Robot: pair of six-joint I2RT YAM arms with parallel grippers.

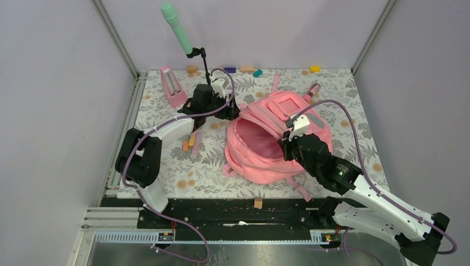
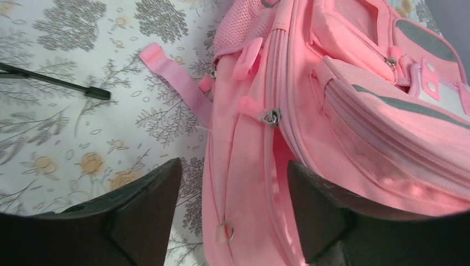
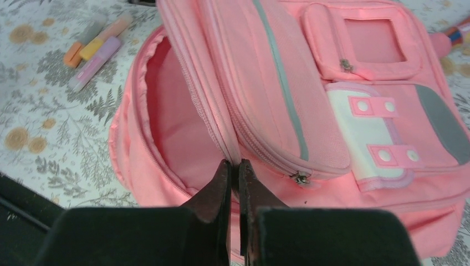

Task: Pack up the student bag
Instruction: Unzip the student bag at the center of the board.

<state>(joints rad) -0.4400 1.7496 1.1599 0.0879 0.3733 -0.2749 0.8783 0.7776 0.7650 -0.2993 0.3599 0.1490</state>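
Note:
The pink student bag (image 1: 277,108) lies on the floral table with its main compartment gaping toward the left. My right gripper (image 1: 285,145) is shut on the upper edge of that opening, and in the right wrist view the right gripper (image 3: 235,163) pinches the zip rim of the student bag (image 3: 288,83). My left gripper (image 1: 231,109) is at the far left corner of the bag. There the left gripper (image 2: 234,163) stands open, its fingers either side of the student bag's (image 2: 244,183) side seam, with a zip pull (image 2: 271,116) just beyond.
Highlighters (image 1: 191,143) lie left of the bag, also seen as highlighters (image 3: 94,47). A small pink metronome (image 1: 173,86) and a green microphone (image 1: 177,27) on a black stand are at the back left. Small blocks (image 1: 246,69) line the far edge. A thick pink cylinder lies behind the bag.

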